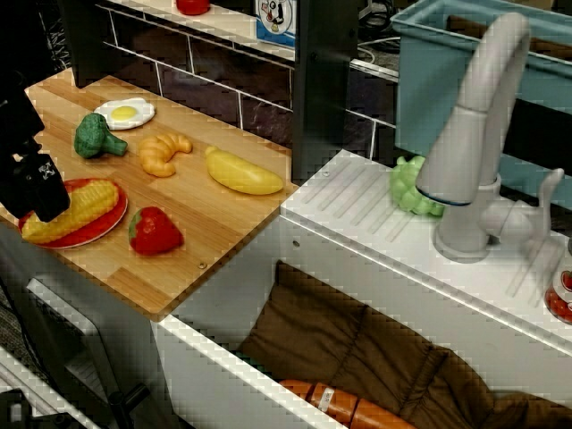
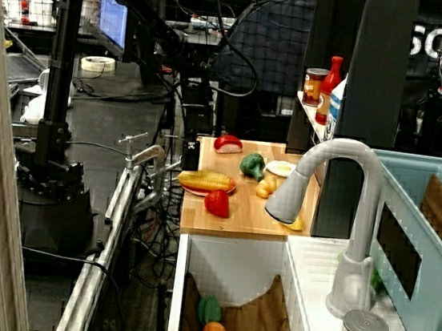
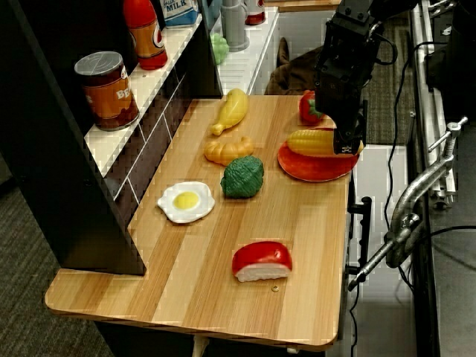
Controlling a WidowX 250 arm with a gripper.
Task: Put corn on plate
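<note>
The corn (image 1: 73,210) lies on the plate (image 1: 100,226) near the surface's (image 1: 214,223) front edge. The end effector (image 1: 36,192) sits at the cob's end; whether it grips is unclear.

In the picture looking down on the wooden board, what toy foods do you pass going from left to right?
Corn on the plate, broccoli, fried egg, strawberry, croissant, banana.

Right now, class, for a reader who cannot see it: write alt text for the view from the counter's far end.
A yellow corn cob lies on a red plate at the wooden counter's right edge, the black gripper at its end. Nearby sit a broccoli, croissant, fried egg and strawberry.
</note>
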